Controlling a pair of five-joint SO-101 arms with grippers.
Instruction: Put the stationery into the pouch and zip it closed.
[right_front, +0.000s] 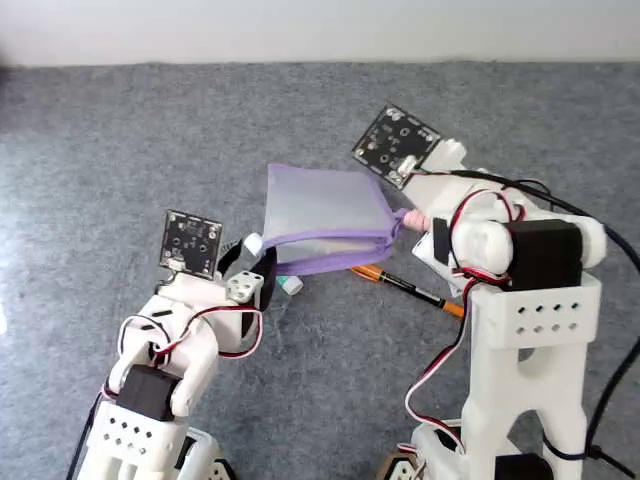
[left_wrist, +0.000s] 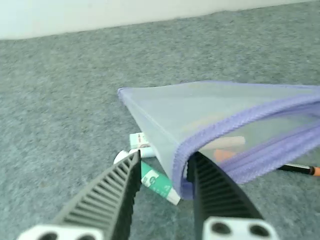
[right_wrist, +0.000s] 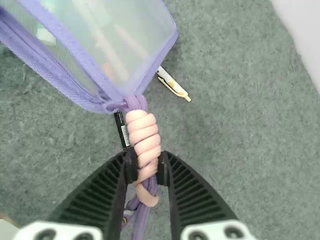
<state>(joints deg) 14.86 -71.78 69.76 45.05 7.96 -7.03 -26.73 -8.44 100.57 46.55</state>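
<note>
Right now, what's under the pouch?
An orange pen pokes out from under the pouch, and a white-green tube lies at its corner; the pen's other end is covered.

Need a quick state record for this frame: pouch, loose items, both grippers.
pouch: purple pouch, held up above the grey mat
under pouch: the orange pen's end shows through the wall
left gripper: open, fingers either side of the pouch's corner
right gripper: shut on the pink cord at the pouch's end
outside pouch: orange pen and green-and-white tube, both on the mat by the pouch's edge
</note>
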